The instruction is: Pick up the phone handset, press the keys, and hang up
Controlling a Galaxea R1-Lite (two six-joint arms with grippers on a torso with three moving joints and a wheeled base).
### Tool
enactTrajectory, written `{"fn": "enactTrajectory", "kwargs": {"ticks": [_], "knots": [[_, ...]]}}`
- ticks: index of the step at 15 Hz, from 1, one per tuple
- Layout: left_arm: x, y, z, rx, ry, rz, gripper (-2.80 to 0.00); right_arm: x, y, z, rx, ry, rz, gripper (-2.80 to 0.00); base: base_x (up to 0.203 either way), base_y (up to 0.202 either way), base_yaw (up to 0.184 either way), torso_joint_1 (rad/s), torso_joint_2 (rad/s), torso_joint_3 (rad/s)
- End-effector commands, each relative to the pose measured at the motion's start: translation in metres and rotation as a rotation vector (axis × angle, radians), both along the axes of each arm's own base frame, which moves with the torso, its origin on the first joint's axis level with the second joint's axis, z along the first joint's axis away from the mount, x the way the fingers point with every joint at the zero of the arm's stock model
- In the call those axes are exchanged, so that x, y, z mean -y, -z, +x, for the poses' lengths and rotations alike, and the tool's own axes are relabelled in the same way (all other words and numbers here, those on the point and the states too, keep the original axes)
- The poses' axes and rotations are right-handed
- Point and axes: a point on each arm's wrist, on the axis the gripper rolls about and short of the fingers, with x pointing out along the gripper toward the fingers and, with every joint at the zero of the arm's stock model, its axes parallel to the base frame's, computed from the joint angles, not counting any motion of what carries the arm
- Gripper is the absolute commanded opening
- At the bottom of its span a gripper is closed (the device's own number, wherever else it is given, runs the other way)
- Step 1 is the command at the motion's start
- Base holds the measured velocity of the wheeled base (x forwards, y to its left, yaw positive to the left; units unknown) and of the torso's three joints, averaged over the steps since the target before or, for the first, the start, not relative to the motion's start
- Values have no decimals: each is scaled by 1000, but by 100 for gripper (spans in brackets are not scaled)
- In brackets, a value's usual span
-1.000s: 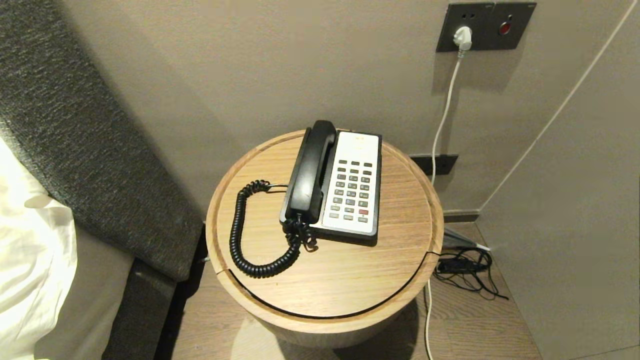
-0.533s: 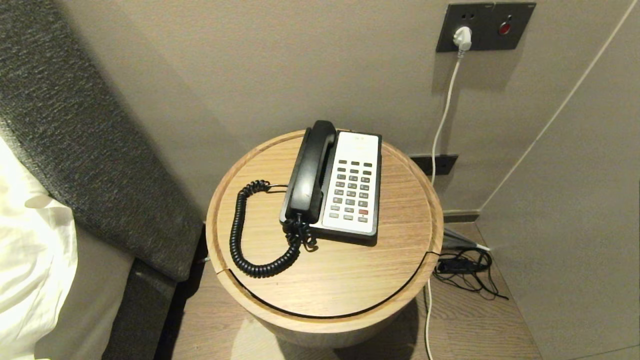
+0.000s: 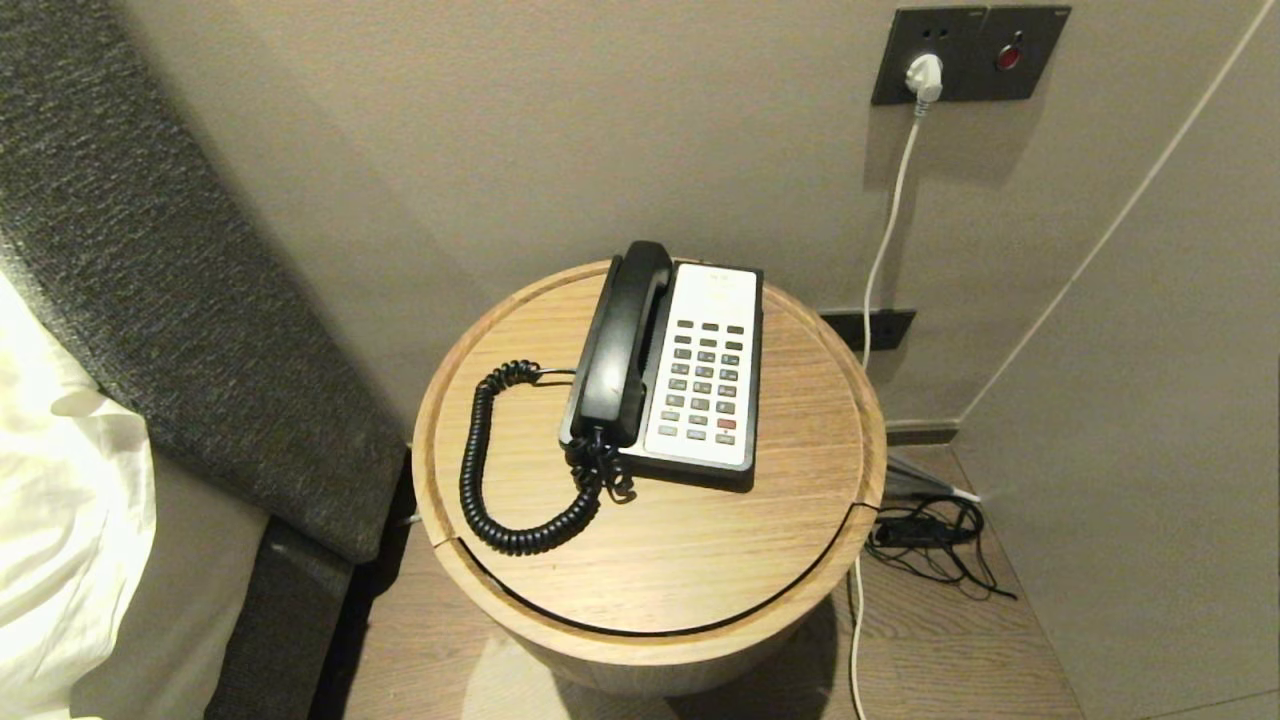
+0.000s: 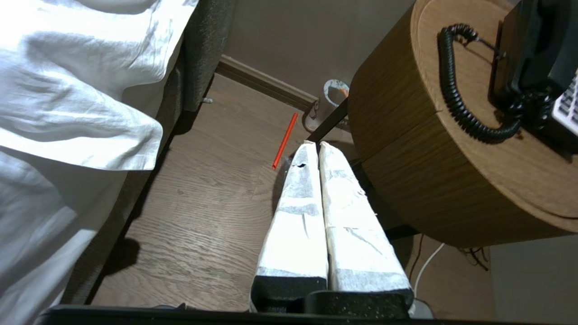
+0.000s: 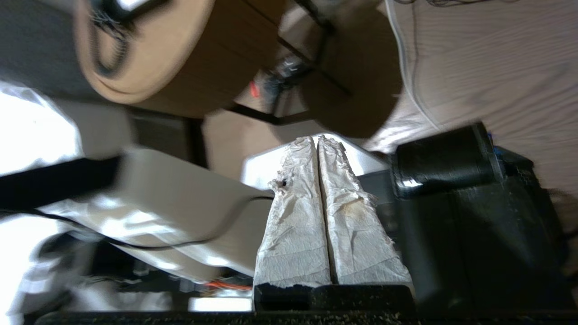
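Nothing is lifted yet. The left gripper [image 4: 316, 146] hangs clenched, empty, beside the round wooden table [image 3: 640, 560]. The glossy black curved handset [image 3: 622, 345] rests cradled beside the grey keys [image 3: 705, 380]. The right gripper [image 5: 318, 141] is clenched low; reaching up comes next.

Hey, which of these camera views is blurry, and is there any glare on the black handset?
Right wrist view: smeared with motion blur, round wooden side table streaked. Left wrist view: sharp, white bedsheet overexposed. Head view: crisp, soft sheen on the glossy black phone handset.
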Motion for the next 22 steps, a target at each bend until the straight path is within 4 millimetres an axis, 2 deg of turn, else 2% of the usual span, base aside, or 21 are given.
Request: {"fn": "enactTrajectory", "kwargs": {"ticks": [1,3,5,9,11,13,17,19,22], "knots": [[0,10,3,-19,9,41,-280,-1,35,-3,11,-15,-57,-280,0,0,0,0,0,0],[0,21,10,-69,18,128,-280,-1,43,12,6,-35,-101,-280,0,0,0,0,0,0],[0,39,21,-119,35,240,-280,-1,45,39,88,-26,-130,-280,0,0,0,0,0,0],[0,52,45,50,22,427,-280,3,71,100,255,135,-272,-280,0,0,0,0,0,0],[0,54,49,116,16,490,-280,4,94,122,303,177,-367,-280,0,0,0,0,0,0],[0,54,49,117,21,496,-280,4,112,132,310,188,-435,-280,0,0,0,0,0,0],[1,55,50,114,48,515,-280,4,114,136,407,138,-618,-280,0,0,0,0,0,0],[1,55,50,122,51,504,-280,3,116,138,445,122,-629,-280,0,0,0,0,0,0],[1,61,52,108,77,438,-280,3,121,137,356,104,-576,-280,0,0,0,0,0,0]]}}
